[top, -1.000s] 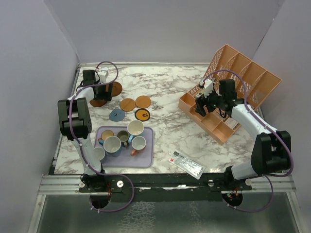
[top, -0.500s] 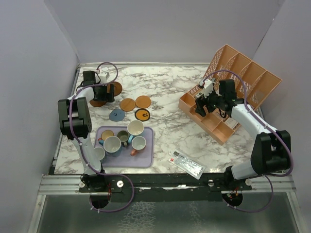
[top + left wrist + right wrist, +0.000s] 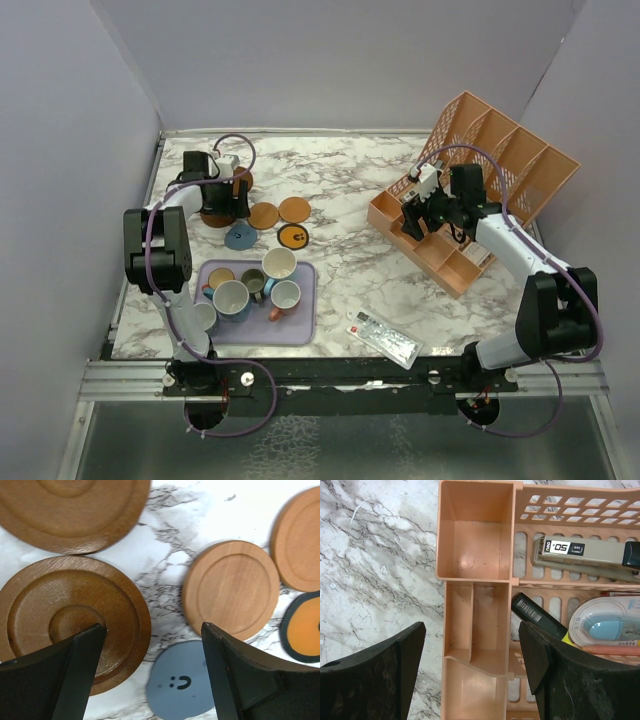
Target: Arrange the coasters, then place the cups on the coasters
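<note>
Coasters point(image 3: 230, 587) just beyond lavender tray point(image 3: 303, 326)

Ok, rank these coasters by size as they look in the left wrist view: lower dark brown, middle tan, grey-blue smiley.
Largest: lower dark brown coaster.
Next: middle tan coaster.
Smallest: grey-blue smiley coaster, though its right edge is hidden.

The top camera sits high behind the near edge of the marble table point(image 3: 340, 190) and looks down and forward over all of it, the lavender tray point(image 3: 305, 328) lying low and left in its view. The left wrist camera hangs close above the grey-blue coaster point(image 3: 180, 685) and a tan coaster point(image 3: 231, 587) just beyond the tray, facing down at a slant; both also show from the top. The right wrist camera looks down, close, into the orange organiser point(image 3: 475, 545) well right of the tray, which the top view shares.
</note>
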`<state>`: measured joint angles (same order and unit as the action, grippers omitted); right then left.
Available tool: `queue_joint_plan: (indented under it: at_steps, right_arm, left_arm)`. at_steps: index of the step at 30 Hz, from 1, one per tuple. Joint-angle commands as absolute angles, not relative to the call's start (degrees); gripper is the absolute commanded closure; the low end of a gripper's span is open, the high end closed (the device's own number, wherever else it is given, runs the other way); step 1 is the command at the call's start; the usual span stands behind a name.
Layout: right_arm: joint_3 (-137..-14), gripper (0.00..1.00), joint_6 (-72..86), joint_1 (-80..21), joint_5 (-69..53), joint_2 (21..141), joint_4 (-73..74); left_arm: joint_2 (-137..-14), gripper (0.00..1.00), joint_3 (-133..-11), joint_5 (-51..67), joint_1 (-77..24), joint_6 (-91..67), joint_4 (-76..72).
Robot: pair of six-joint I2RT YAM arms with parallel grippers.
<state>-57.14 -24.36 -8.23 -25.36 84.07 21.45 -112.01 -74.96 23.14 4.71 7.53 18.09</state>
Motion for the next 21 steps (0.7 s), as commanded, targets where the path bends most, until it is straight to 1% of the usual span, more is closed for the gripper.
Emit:
queue_joint_plan:
  at_steps: [1, 9, 15, 21]
  right_arm:
    - [-58.62, 0.24, -25.41, -8.00, -26.10, 84.39, 21.76]
    - [-58.62, 0.24, -25.54, -8.00, -26.10, 84.31, 21.79]
    - [-58.71, 0.24, -25.52, -7.99, -26.23, 84.63, 21.86]
    - [-58.67, 0.24, -25.65, -8.00, -26.14, 84.55, 21.85]
  left_arm:
    - [-113.06, 0.19, -72.86, 28.36, 1.99, 5.04, 25.03]
    - [-112.20, 0.19, -73.22, 30.33, 1.11, 4.87, 25.69]
    - [-109.76, 0.18, -75.05, 29.15, 1.14, 6.46, 25.51]
    - [-109.88, 0.15, -77.34, 28.72, 1.01, 6.68, 24.80]
